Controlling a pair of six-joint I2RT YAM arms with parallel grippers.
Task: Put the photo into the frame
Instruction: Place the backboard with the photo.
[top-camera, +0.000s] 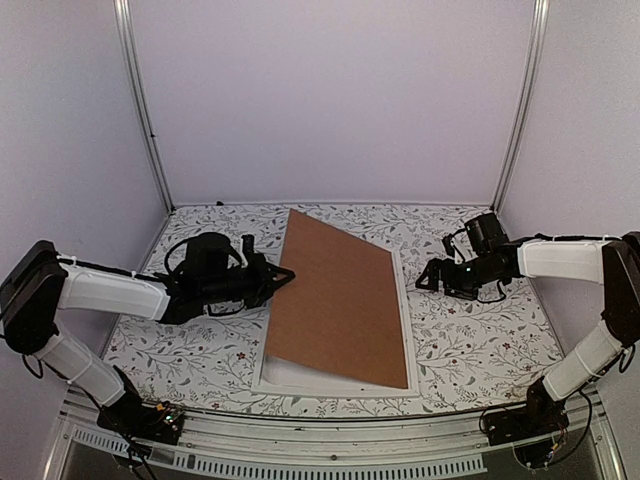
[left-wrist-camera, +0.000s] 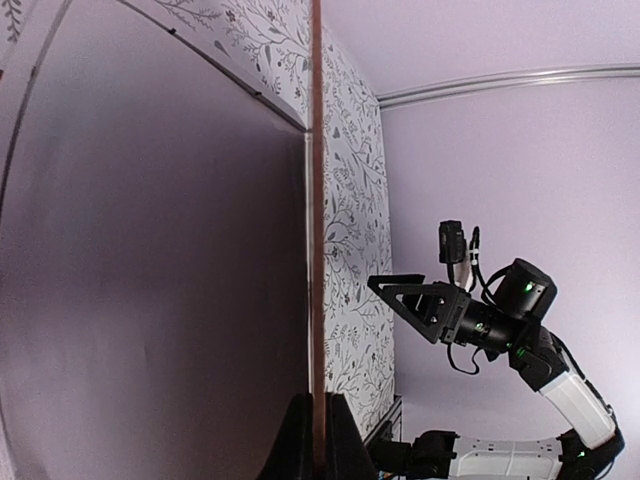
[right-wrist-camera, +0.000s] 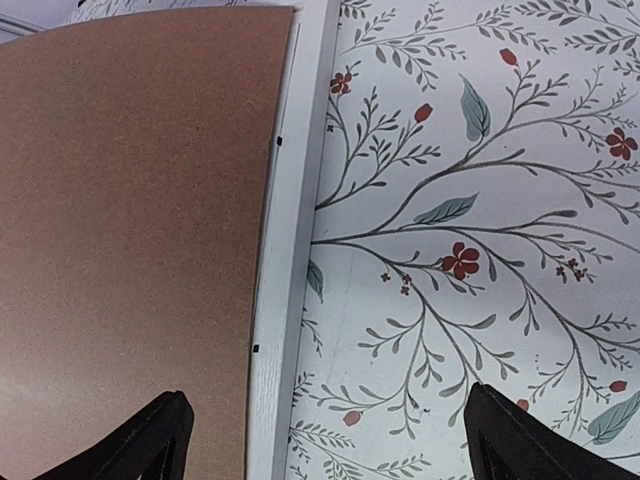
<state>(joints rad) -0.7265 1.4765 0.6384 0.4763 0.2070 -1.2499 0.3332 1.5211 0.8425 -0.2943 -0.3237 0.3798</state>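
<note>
1. Left fingers (left-wrist-camera: 295, 445) are clamping the flat brown rectangular backing board (top-camera: 340, 295) by its edge, holding it tilted.
2. White rectangular picture frame (top-camera: 300, 380) is lying on the floral counter (top-camera: 470, 340) beneath.
3. Right fingers (right-wrist-camera: 520, 445) are hovering wide open, empty.

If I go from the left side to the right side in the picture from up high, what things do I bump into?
left gripper, pinching the board's edge → brown board → right gripper, wide open over the flowery table
</note>
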